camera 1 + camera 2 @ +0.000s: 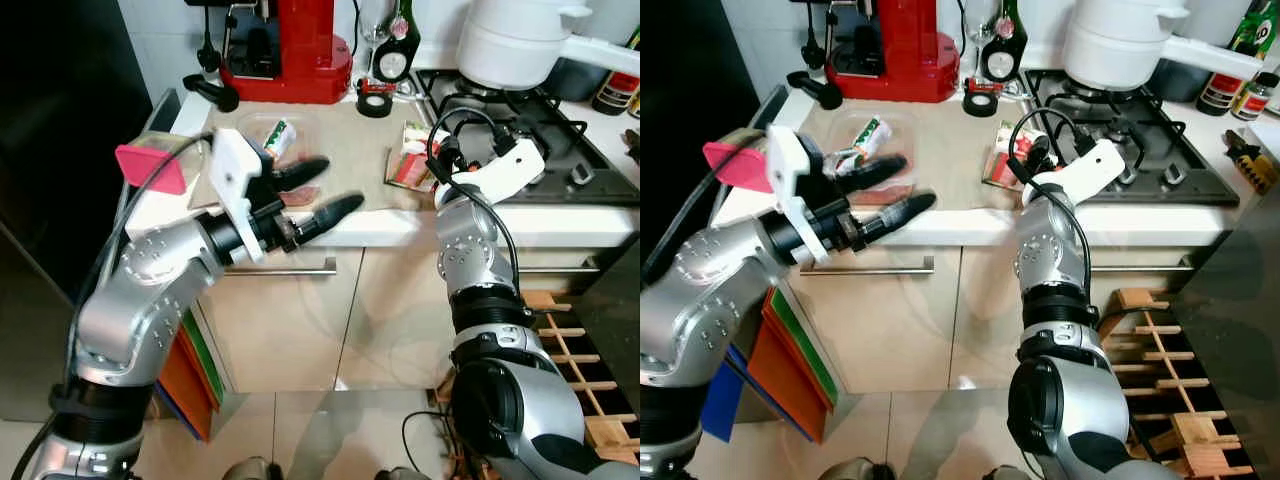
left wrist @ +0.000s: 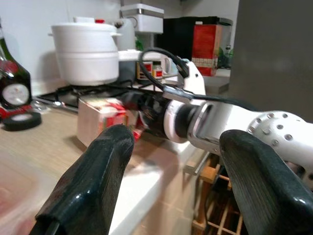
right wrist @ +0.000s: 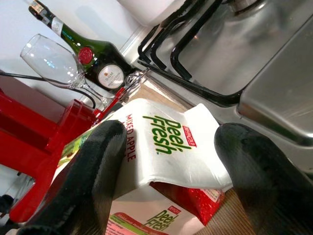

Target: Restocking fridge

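Right gripper released, fingers spread either side of the apple pack lying on the desk beside the hob. Left gripper released, empty, over desk edge.

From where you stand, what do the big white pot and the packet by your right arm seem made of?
White lidded pot: likely enamelled or coated metal, smooth, softly glossy. White-and-red Peel Fresh apple packet: probably thin printed coated cardboard; it bends and creases.

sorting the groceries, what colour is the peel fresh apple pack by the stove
White with red, clearest in the right wrist view: Peel Fresh pack.
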You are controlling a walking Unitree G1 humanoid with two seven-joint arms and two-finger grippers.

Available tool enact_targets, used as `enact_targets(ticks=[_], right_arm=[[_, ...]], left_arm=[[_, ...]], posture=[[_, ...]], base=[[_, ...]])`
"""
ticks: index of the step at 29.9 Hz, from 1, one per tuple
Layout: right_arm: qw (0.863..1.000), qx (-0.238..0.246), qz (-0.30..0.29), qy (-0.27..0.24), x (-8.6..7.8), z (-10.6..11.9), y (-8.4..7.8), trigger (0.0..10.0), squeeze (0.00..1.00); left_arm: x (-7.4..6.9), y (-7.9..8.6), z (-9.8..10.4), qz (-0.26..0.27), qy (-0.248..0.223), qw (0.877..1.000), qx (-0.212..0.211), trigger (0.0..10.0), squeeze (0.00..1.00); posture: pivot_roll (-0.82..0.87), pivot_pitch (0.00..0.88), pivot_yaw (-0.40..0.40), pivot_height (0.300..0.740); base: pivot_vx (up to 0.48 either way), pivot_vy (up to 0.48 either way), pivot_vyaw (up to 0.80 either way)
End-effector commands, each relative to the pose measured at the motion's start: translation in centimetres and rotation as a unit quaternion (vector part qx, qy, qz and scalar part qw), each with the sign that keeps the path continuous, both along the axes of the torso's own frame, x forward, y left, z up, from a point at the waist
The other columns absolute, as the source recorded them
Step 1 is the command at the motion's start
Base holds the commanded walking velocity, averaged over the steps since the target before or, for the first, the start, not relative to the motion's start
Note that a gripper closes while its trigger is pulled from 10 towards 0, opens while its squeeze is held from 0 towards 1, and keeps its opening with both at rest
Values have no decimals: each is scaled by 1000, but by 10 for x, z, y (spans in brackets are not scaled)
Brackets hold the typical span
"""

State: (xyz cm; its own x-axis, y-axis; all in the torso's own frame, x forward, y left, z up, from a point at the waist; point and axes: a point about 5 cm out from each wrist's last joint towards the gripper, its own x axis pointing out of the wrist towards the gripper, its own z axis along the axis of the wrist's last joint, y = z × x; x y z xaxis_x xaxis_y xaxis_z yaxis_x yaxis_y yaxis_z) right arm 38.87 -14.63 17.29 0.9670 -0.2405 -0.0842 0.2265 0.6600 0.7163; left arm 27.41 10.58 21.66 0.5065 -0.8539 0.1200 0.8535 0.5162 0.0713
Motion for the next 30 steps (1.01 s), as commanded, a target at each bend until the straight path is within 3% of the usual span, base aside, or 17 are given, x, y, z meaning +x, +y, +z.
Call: enact_targets(ticks=[1,3,9,15,22,30], right_arm=[[1000,19,0,5,2,-1,1,10000,0],[999,38,-2,17,2,-6,0,10000,0],[998,52,-3,23,3,-8,0,10000,0],[998,-41,-8,-50,0,25,1,10000,0],[999,-28,-11,-42,-9,17,2,10000,0],[999,2,-28,-34,-22,10,0,10000,0]], left_arm=[[-3,-2,1,-5,-9,1000,-3,10000,0],[-1,-4,-12,9,21,1000,-13,10000,0],[0,-6,-16,24,30,999,-19,10000,0],[4,-4,-16,46,15,999,-20,10000,0],[4,2,-33,56,2,998,23,10000,0],[-1,3,-44,59,-6,998,29,10000,0]], posture=[[66,7,15,740],[64,11,19,740],[60,14,18,740],[56,18,17,740],[45,27,30,740],[41,37,37,740]], base=[[0,0,0],[0,0,0],[0,0,0],[0,0,0],[0,0,0],[0,0,0]])
